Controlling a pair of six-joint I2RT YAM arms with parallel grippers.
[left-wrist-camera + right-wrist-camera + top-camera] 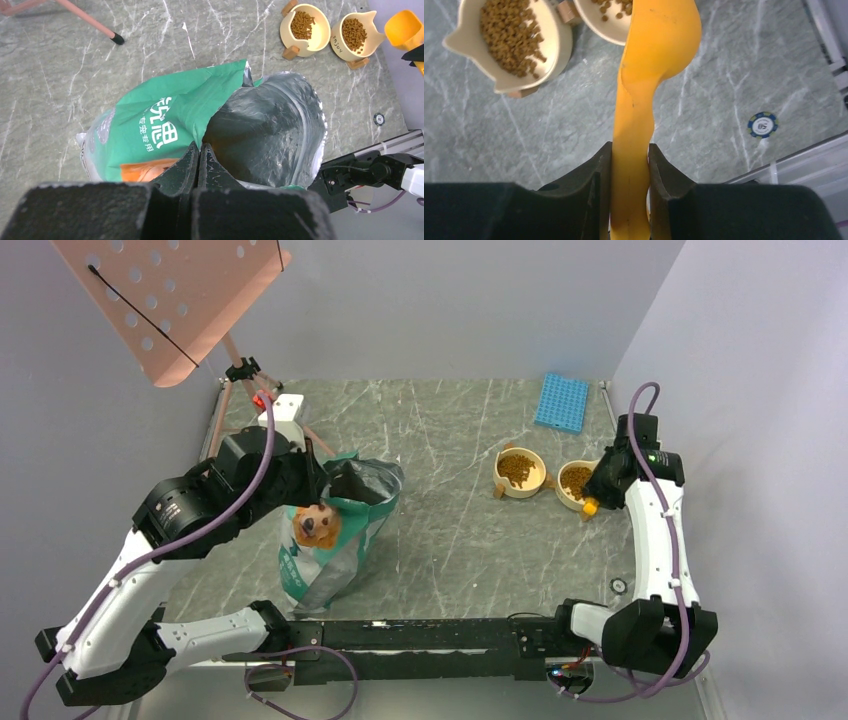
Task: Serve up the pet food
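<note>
Already, pet food [302,25] fills both bowls [324,37].
Left gripper [199,157] pinches the bag [165,115]; right gripper [630,165] grasps the scoop [405,27] at their three o'clock.

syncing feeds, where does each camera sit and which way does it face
Top external: above and behind the bases, facing down at the grey marbled table; left arm and right arm show.
Left wrist: on the left arm, facing down into the green and silver foil bag; its fingers show, shut on the rim.
Right wrist: on the right arm, facing down along the orange plastic scoop in its fingers.
Shared: all show two cream bowls of brown kibble pellets.
</note>
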